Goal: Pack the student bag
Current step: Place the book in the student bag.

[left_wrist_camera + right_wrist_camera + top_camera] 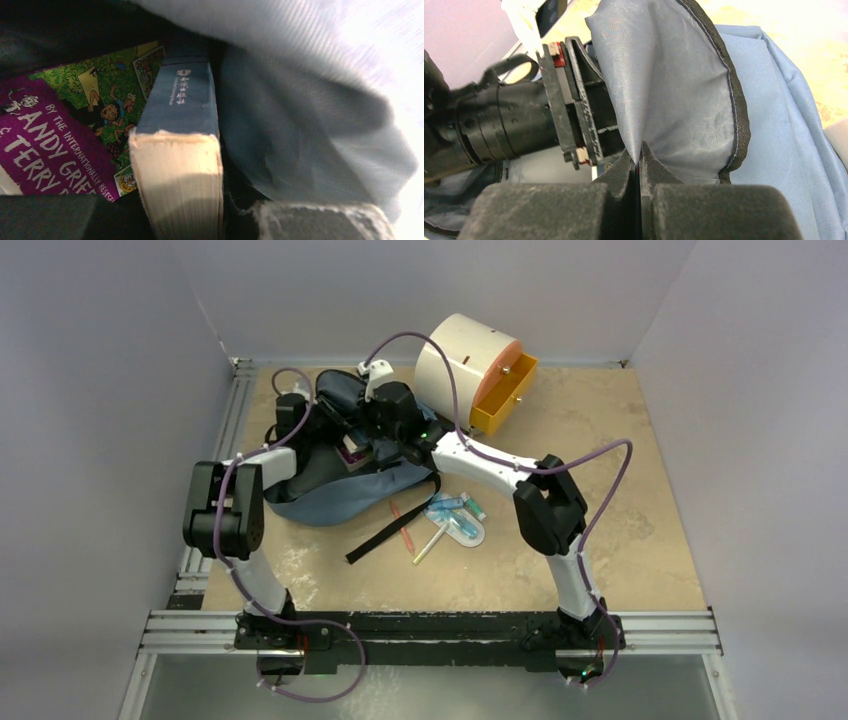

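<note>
The student bag (335, 502) lies on the worktop (620, 540), at the back left. It is soft and blue, and its mouth is open. A long black strap (385, 530) trails from it toward the front.

The right arm (550, 510) reaches over to the bag. The right jaws are shut tight on the edge of the bag's blue flap (684, 90). The cloth is pinched between them and stands up above them.

The left arm (225, 510) goes into the mouth of the bag. The left jaws are inside, only a little open. Between them you can see the cream page edges of a thick blue book (185, 100). It stands on its edge in the bag. One side of the jaws is right next to it; the other side is a little way off. Just beside the blue book lies a purple and green book (60, 140) with cartoon pictures on it. The bag's blue cloth (310, 125) hangs over both books.

Behind the bag, to the right, is a round cream box (455, 355) with its orange drawer (505, 390) pulled out. Near the strap lie a red pen (401, 522), a clear pouch (462, 525) with small things in it, and a pale pen (430, 543).
</note>
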`<state>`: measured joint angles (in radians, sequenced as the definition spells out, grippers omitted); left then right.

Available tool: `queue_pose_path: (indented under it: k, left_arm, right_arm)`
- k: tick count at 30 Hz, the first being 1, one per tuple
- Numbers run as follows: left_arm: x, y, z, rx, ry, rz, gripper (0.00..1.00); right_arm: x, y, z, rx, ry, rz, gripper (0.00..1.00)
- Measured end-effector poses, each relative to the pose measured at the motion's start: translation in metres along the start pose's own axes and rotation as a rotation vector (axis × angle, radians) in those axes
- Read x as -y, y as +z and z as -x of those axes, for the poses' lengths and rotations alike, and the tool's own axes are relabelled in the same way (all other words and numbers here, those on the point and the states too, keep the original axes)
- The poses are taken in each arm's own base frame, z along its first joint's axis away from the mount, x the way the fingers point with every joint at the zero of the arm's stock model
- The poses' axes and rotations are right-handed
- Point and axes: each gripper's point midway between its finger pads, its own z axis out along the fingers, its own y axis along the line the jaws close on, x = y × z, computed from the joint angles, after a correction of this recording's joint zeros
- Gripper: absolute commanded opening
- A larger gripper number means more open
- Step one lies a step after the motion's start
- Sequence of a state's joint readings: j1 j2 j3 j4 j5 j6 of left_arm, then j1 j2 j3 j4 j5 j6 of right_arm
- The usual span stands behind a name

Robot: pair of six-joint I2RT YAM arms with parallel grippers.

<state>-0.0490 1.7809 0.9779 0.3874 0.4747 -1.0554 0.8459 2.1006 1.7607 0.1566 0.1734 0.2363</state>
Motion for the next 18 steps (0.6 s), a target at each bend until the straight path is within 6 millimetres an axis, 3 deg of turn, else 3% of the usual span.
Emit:
queue_pose_path:
  k: [5, 7, 12, 18]
  left_arm:
    - [0.0, 0.011, -0.008, 0.028, 0.011, 0.033, 0.0]
    - [0.0, 0.018, -0.008, 0.023, 0.013, 0.034, 0.17]
    - [-0.006, 0.033, -0.006, -0.003, 0.029, 0.065, 0.46]
    - [-0.023, 0.029, -0.01, -0.016, 0.054, 0.142, 0.58]
  right_arm:
    - [0.001, 0.001, 0.003, 0.011, 0.018, -0.001, 0.0]
    - [0.0, 0.001, 0.004, 0.015, 0.021, 0.0, 0.0]
    - [0.005, 0.002, 0.006, 0.029, 0.034, -0.019, 0.0]
    - [0.006, -0.002, 0.004, 0.026, 0.052, -0.02, 0.0]
